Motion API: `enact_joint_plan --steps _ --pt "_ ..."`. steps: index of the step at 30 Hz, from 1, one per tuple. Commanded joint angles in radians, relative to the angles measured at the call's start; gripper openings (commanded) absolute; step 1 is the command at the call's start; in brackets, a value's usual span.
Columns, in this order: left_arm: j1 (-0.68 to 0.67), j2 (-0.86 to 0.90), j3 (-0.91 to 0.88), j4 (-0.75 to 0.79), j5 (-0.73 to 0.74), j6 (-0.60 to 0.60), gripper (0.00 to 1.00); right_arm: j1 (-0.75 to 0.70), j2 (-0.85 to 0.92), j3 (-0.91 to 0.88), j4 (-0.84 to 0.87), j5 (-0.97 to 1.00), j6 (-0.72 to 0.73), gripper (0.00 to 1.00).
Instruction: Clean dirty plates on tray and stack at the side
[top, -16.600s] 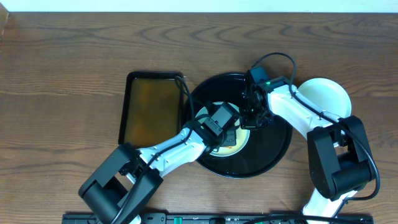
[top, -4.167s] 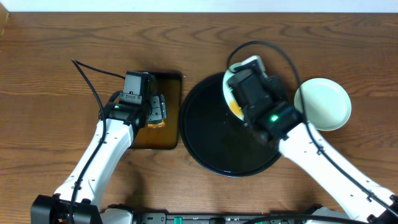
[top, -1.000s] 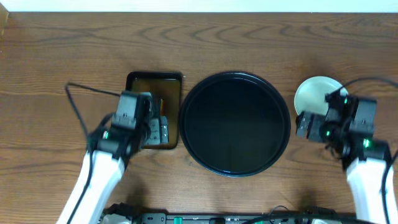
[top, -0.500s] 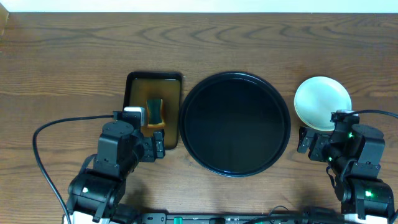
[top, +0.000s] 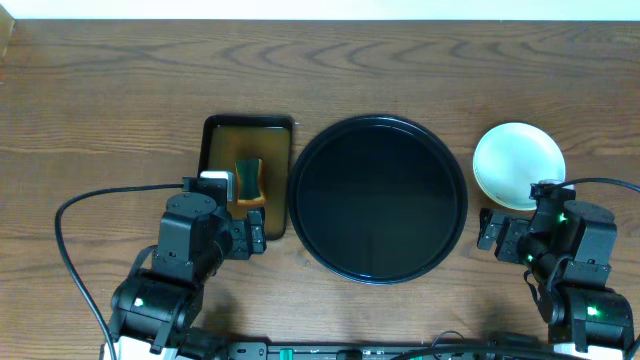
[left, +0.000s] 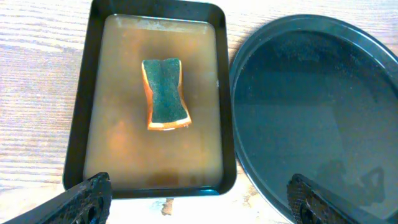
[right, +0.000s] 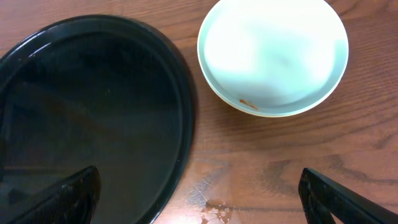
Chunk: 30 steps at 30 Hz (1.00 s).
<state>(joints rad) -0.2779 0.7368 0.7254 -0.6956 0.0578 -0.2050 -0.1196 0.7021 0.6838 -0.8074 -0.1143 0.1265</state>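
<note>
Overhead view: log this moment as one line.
black tray: empty | plates: stacked at side | sponge: in brown tray | left tool: open | right tool: open

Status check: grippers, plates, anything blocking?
Left gripper open, right gripper open, both empty. Plates stacked on tabletop beside black tray; tray bare. Sponge sits in rectangular tray, nothing blocking.

Round black tray (top: 378, 200), pale plates (top: 518, 162) stacked beside it on tabletop (top: 100, 100)

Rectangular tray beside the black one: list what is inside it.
The rectangular tray holds murky brown liquid with a green-topped sponge lying in it. Its floor beneath the sponge is hidden.
</note>
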Motion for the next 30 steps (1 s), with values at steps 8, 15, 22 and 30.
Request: enact_joint_plan --steps 8,15,22,30 --pt "-0.003 0.0 -0.007 0.001 0.006 0.002 0.91 0.011 -0.173 -0.043 0.101 0.02 -0.03 0.99" --pt "-0.003 0.0 -0.007 0.001 0.006 0.002 0.91 0.071 -0.441 -0.18 0.31 0.02 -0.031 0.99" --pt "-0.003 0.0 -0.007 0.001 0.006 0.002 0.91 0.102 -0.631 -0.353 0.507 0.009 -0.026 0.99" --pt "-0.003 0.0 -0.007 0.001 0.006 0.002 0.91 0.127 -0.697 -0.582 0.84 0.01 -0.031 0.99"
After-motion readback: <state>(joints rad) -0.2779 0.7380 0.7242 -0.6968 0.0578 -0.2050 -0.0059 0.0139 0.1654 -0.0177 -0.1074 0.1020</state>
